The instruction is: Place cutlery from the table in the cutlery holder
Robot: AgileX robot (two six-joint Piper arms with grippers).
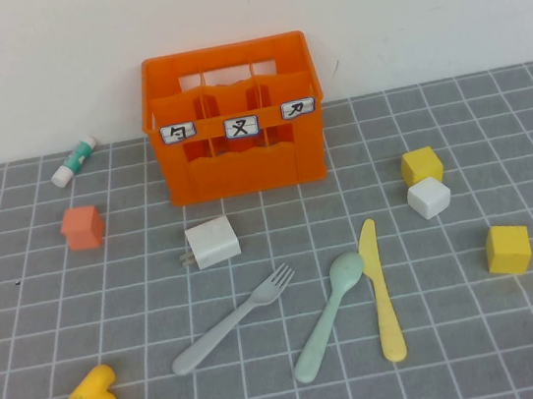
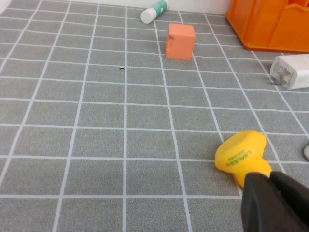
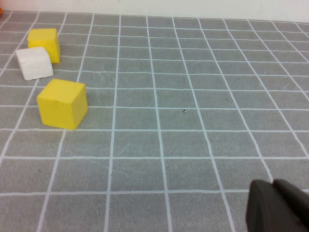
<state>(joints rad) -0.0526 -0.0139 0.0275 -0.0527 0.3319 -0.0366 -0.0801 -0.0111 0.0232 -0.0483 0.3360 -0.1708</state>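
Here, your widest surface is the grey gridded table [image 1: 525, 342], and the biggest thing on it is the orange cutlery holder [image 1: 240, 168], standing upright at the far middle against the white wall, its three white labels facing you. All three cutlery pieces lie flat on the table, near of the holder and outside it. The grey-green fork [image 1: 232, 320] sits left of the other two, tines pointing far-right, handle running near-left. The mint-green spoon [image 1: 330, 316] is just right of it, bowl at the far end. The pale yellow knife [image 1: 381, 290] lies just beside the spoon on the right, nearly straight near-to-far; its far part looks close to the spoon's bowl, though you cannot tell whether they touch.

Next in size, a white charger plug [image 1: 212, 243] rests between the holder and the fork. A salmon cube [image 1: 83, 227] sits to the left, and a white-and-green tube [image 1: 75, 161] lies far left by the wall. On the right, a yellow cube [image 1: 422, 165] and a white cube [image 1: 429, 197] sit touching, with another yellow cube [image 1: 508, 249] farther right and nearer. A yellow duck [image 1: 94, 393] sits near left.

The left gripper [image 2: 273, 203] shows only as a dark edge just by the duck; the right gripper [image 3: 277, 208] as a dark edge over bare table. Both have their jaws closed, holding nothing.
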